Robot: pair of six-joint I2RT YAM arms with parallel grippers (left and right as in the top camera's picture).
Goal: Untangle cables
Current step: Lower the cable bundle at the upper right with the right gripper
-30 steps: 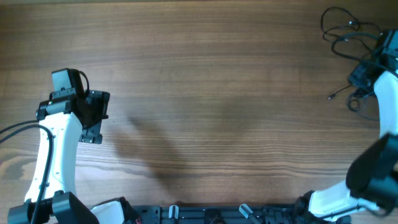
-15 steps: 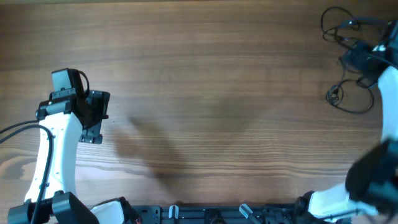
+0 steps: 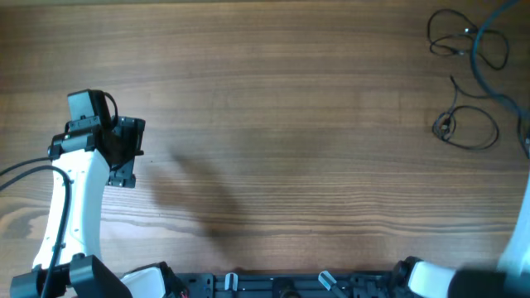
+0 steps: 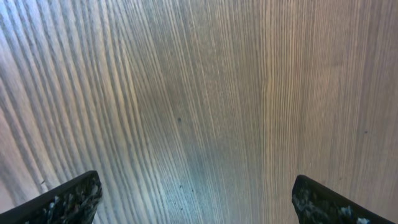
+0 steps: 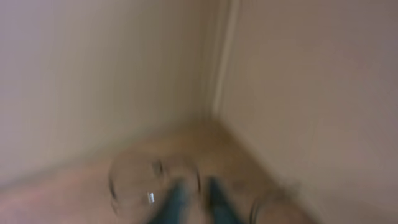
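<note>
The thin black cables (image 3: 445,126) lie at the far right corner of the pale wooden table (image 3: 265,99), well away from the left arm. They seem to sit in two lots. Nearest the far edge is a loose tangle of overlapping loops (image 3: 465,33), and just this side of it lies a single open loop with a small plug end. A blurred bluish streak runs down the right edge past both, and I cannot tell whether it joins them.

The left gripper (image 3: 128,156) hangs over bare wood with its jaws spread wide and nothing between them. The right gripper (image 5: 196,200) is smeared in its own camera, which faces a wall corner. Its dark fingers (image 5: 177,199) are drawn together, and I can make out no cord between them.

To my eye the job is partly done. One loop looks free, the far tangle crosses over itself and needs pulling apart, and the left arm has no part in it yet.
</note>
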